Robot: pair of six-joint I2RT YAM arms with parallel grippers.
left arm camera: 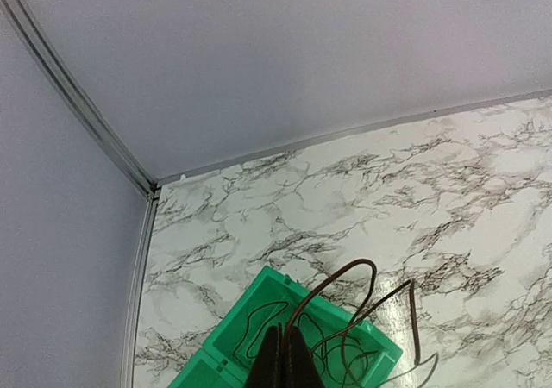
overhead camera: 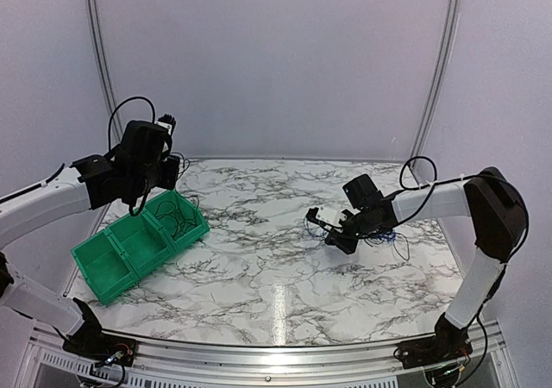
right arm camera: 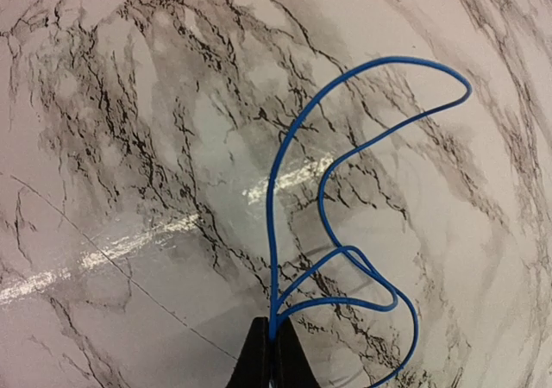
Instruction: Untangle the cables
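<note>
**Wires separated: one strand pinched at each arm**

The left gripper (left arm camera: 280,359) is raised in the left part of the overhead view, above the far end of the green bin (overhead camera: 103,280). Its fingers are clenched on a brown wire (left arm camera: 349,267), which arches up from the tips and trails down towards the bin's end compartment. A thin dark wire (left arm camera: 252,319) already lies in that compartment. In my judgement the height lets the strand hang free so it can be lowered in without snagging.

The right gripper (right arm camera: 274,355) sits low over the marble table (overhead camera: 276,276), right of centre. Its fingers are pressed together on a blue wire (right arm camera: 272,233), which fans out in open loops flat on the surface. One crossing remains near the tips.

The arms are well apart, so the two strands cannot re-entangle. The blue wire is probably the next one to be sorted.
</note>
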